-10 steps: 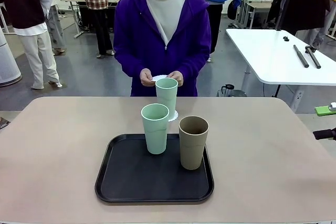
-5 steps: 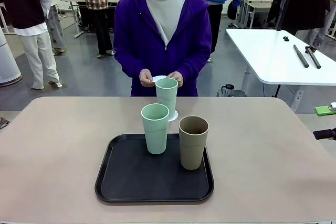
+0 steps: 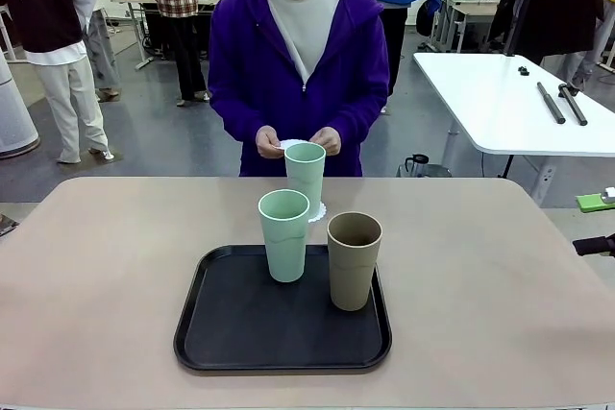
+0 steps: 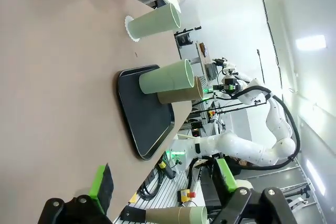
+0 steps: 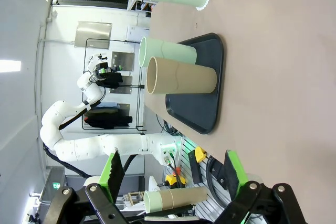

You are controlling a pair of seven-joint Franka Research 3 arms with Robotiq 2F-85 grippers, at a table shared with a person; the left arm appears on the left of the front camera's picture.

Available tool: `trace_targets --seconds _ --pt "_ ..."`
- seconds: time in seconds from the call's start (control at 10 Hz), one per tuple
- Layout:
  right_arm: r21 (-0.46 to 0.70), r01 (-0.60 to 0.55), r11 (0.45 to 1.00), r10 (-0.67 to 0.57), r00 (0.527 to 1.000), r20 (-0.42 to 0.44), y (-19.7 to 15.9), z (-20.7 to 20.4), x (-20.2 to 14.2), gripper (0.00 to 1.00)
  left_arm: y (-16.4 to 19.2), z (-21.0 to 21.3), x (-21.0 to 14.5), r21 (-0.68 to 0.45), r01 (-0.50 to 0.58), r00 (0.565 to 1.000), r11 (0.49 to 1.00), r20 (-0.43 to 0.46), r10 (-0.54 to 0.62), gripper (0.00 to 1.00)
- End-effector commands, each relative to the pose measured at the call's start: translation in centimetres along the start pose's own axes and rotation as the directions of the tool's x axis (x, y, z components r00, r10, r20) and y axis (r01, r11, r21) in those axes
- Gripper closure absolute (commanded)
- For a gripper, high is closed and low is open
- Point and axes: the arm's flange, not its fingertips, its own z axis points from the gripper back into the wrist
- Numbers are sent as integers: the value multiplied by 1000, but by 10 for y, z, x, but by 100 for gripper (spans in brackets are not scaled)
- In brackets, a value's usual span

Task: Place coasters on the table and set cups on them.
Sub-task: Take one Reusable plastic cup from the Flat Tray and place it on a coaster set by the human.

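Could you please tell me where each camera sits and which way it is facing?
Front view: between the arms, looking across the table at the person, whose hands hold a coaster.
Left wrist view: rolled sideways, looking along the table past the open left gripper at the tray; the right arm beyond.
Right wrist view: rolled, looking past the open right gripper at the tray; the left arm beyond.
Shared: all three show the tray and far mint cup.

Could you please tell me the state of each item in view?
far mint cup: upright on a coaster
near mint cup: upright on the tray
brown cup: upright on the tray
held coaster: in the person's hands
left hand: open, empty
right hand: open, empty
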Motion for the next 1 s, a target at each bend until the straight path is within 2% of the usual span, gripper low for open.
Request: trace_targets --seconds 0.0,0.9 --pt "23 -12 1000 11 1000 12 1 -1 3 0 0 4 0 -11 19 1000 1000 1 -19 0" --pt "23 -12 1000 11 1000 12 1 -1 3 0 0 4 0 -11 19 1000 1000 1 -19 0"
